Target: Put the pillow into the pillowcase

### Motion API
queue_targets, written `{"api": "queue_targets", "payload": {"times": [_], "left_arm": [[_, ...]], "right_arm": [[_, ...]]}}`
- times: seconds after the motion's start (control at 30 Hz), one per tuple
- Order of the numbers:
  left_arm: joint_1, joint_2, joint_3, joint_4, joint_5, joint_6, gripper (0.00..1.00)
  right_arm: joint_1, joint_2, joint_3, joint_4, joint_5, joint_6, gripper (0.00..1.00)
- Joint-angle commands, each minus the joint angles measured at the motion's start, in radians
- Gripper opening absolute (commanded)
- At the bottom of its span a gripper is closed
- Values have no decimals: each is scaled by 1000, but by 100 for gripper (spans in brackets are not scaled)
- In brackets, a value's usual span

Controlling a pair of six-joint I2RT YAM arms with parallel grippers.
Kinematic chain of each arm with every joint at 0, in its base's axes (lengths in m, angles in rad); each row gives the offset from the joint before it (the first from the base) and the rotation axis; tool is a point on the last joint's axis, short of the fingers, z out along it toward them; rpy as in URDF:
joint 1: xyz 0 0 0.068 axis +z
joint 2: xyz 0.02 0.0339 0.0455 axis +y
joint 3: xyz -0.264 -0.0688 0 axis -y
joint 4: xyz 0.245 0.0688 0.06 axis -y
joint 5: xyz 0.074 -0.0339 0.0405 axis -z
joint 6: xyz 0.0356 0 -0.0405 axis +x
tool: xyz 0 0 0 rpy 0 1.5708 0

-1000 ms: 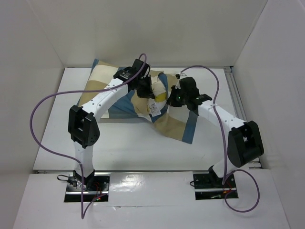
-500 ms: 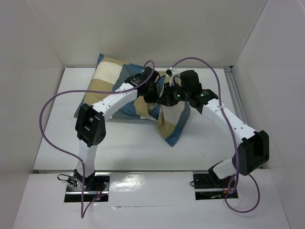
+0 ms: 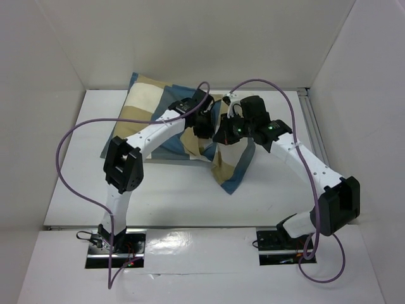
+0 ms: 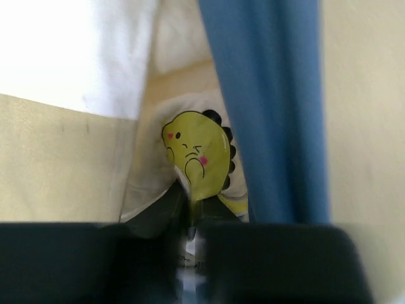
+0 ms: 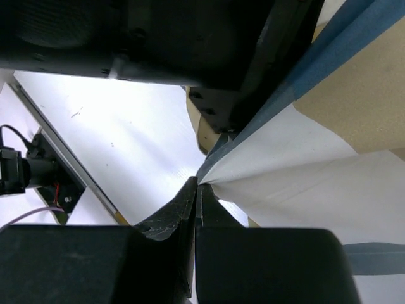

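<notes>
Matt woven cloth pillowcase [image 3: 231, 168], thin, limp; soft matt fabric pillow [image 4: 190, 145]; smooth table [image 3: 171, 196]

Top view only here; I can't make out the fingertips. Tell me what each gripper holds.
Observer: The left gripper pinches the pillow right at its yellow dinosaur emblem.
Operator: Now the right one.
Observer: The right gripper is shut on an edge of the pillowcase, where white cloth meets blue.
Operator: Say whether that pillow corner is inside the case.
Observer: It seems so: pillowcase cloth hangs on both sides of it, tan left, blue right.
</notes>
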Motion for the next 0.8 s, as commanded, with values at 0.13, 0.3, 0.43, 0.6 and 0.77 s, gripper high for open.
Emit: {"api": "queue_targets", "payload": {"times": [0.13,0.3,0.43,0.6,0.77], "left_arm": [[26,-148,128,-100,142,219,92],[26,-249,23,-129,124,234,55],[35,-262,-45,-103,37,250,65],[15,-182,-54,-132,14,313,83],[5,-138,-97,-152,-25,322,75]], "right_arm": [[-4,-54,-27,-33,-55,-13,0],[-13,-27,-36,-8,-55,-13,0],[-13,-8,-36,15,-65,-13,0],[-13,1,-27,26,-78,-3,0],[-13,1,-15,35,-87,7,0]]}}
